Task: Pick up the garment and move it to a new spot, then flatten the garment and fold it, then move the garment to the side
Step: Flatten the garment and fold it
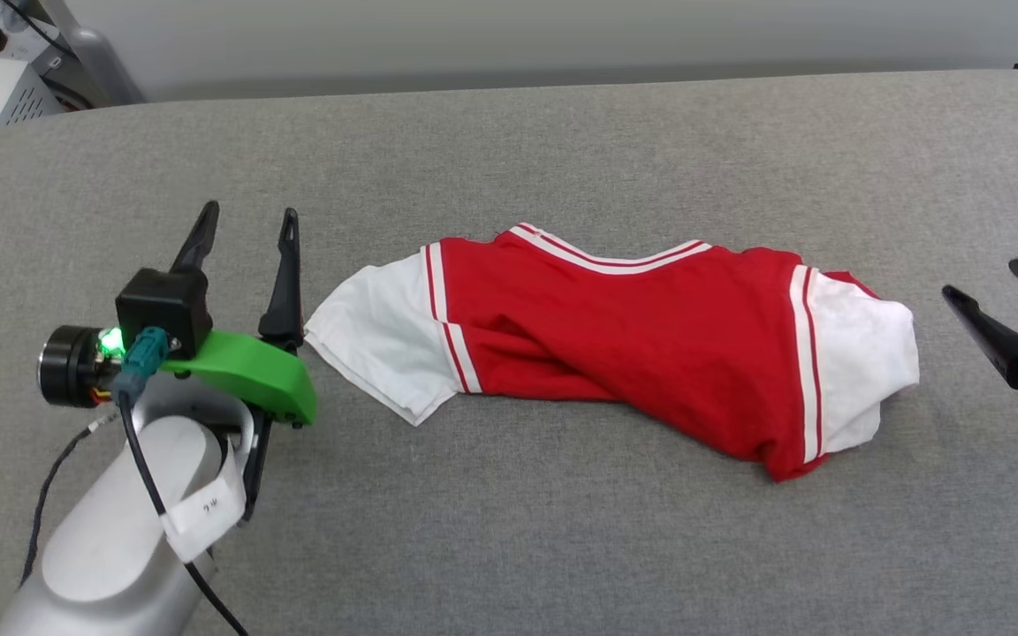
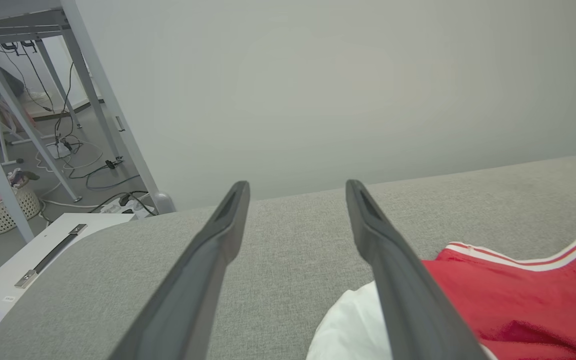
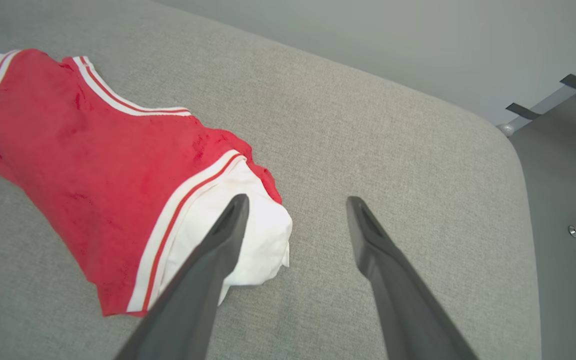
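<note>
left gripper spread wide, empty, raised over grey fabric surface, crumpled red white-sleeved jersey just right of it, right gripper also spread, empty, at jersey's other end

Garment: red jersey-style shirt, short white sleeves, red-and-white striped trim; lies crumpled in a long band on grey padded surface, running 9 to 4 o'clock in head view. One white sleeve spreads flat at the 9 o'clock end, the other bunches at 3 o'clock; striped neckline edge faces 12 o'clock.
</note>
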Available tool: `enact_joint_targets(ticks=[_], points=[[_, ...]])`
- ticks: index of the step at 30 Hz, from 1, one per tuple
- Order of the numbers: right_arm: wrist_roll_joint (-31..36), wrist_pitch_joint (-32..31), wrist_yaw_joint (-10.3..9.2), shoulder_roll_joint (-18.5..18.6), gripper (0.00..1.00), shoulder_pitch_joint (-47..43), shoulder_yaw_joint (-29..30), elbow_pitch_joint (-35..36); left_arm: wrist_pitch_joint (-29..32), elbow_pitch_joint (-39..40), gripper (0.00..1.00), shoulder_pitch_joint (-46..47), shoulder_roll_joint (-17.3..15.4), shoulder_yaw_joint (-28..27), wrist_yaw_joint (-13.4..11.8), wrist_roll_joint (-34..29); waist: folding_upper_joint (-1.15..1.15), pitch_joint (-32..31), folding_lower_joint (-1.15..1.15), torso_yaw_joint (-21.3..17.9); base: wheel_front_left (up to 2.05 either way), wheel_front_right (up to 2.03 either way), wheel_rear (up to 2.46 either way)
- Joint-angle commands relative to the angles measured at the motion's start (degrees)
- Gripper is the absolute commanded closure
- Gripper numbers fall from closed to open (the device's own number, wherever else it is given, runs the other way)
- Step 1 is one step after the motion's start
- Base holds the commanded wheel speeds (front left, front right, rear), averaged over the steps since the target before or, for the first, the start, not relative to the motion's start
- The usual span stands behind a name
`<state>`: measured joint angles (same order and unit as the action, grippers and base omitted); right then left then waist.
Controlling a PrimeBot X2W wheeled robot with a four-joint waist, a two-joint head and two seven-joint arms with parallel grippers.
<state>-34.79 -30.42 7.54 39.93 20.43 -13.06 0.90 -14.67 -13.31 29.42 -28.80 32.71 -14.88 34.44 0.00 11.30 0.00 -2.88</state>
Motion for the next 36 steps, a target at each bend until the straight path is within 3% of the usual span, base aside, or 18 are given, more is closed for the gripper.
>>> enact_joint_targets(ticks=[1, 4, 8, 18, 22, 23, 24, 25, 36], points=[[-1.6, -2.3, -0.05, 1.0, 0.0, 1.3, -1.3, -0.6, -0.3, 1.0, 0.0, -1.9, 0.8, -1.1, -0.4, -1.3, 0.0, 0.6, 0.0, 0.7, 0.0, 0.0, 0.0], [-5.5, -8.4, -0.05, 3.3, 0.0, 3.4, -4.6, -2.9, -0.3, 4.6, 0.0, -6.0, 2.8, -4.5, -1.0, -4.7, 0.0, 1.8, 0.0, 1.6, 0.0, 0.0, 0.0], [-6.7, -11.6, -0.05, 4.6, 0.0, 5.8, -7.6, -6.7, -0.3, 7.2, 0.0, -9.4, 5.5, -7.5, -0.5, -7.8, 0.0, 3.7, 0.0, 2.8, 0.0, 0.0, 0.0], [-6.0, -7.8, -0.05, 2.2, 0.0, 10.1, -13.5, -18.9, -0.3, 7.8, 0.0, -11.3, 10.6, -13.5, 3.7, -13.6, 0.0, 9.1, 0.0, 5.3, 0.0, 0.0, 0.0], [-7.4, -7.1, -0.05, 1.1, 0.0, 9.0, -18.5, -24.0, -0.3, 7.1, 0.0, -10.7, 13.1, -15.8, 5.9, -15.9, 0.0, 10.1, 0.0, 5.8, 0.0, 0.0, 0.0], [-8.0, -6.9, -0.05, 1.0, 0.05, 8.9, -18.9, -24.5, -0.3, 6.9, 0.0, -10.7, 13.5, -16.2, 6.3, -16.3, 0.0, 10.1, 0.0, 5.8, 0.0, 0.0, 0.0], [-8.6, -6.0, -0.05, 1.0, 0.96, 8.9, -19.2, -24.8, -0.3, 6.7, 0.0, -10.7, 14.0, -16.7, 6.7, -16.7, 0.0, 10.0, 0.0, 5.8, 0.0, 0.0, 0.0], [-9.0, -5.1, -0.05, 1.1, 1.0, 9.0, -19.2, -25.0, -0.3, 6.6, 0.0, -10.8, 14.4, -17.1, 7.0, -17.1, 0.0, 9.8, 0.0, 5.7, 0.0, 0.0, 0.0], [-9.8, 10.5, -0.05, 6.0, 1.0, 5.9, -13.6, -19.3, -0.3, 5.5, 0.0, -14.1, 18.0, -22.0, 10.4, -20.7, 0.0, 4.8, 0.0, 3.7, 0.0, 0.0, 0.0]])
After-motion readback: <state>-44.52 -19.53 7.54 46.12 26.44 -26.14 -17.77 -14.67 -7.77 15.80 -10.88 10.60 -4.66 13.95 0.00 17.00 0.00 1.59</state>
